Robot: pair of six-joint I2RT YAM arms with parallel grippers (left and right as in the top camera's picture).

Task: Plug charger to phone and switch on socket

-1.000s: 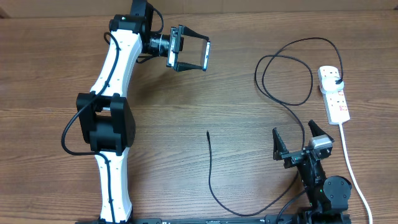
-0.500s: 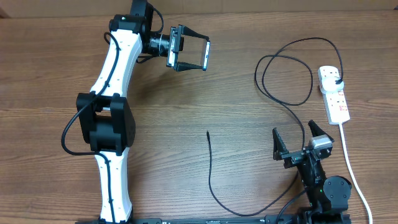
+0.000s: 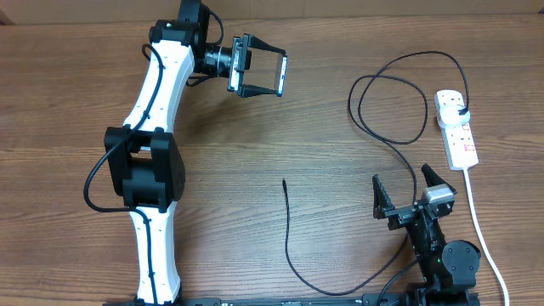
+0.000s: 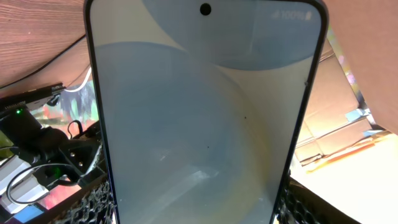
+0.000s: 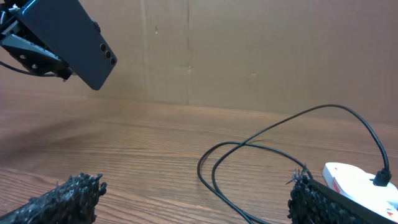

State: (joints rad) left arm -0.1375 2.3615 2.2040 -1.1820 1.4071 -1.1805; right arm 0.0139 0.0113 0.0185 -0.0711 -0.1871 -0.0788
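Note:
My left gripper (image 3: pixel 259 74) is shut on the phone (image 3: pixel 280 76) and holds it in the air above the table's far middle. The phone's pale screen (image 4: pixel 199 112) fills the left wrist view; its dark back (image 5: pixel 74 37) shows at the upper left of the right wrist view. The charger, a thin black cable (image 3: pixel 399 140), loops at the right; its connector tip (image 3: pixel 284 182) lies free mid-table and its plug (image 3: pixel 459 103) sits in the white socket strip (image 3: pixel 456 127). My right gripper (image 3: pixel 406 195) is open and empty near the front right, by the cable (image 5: pixel 249 155).
The socket strip's thick white cord (image 3: pixel 476 229) runs toward the front right edge, beside my right arm's base (image 3: pixel 442 259). The left arm (image 3: pixel 157 144) stretches along the left side. A cardboard wall (image 5: pixel 249 50) stands behind the table.

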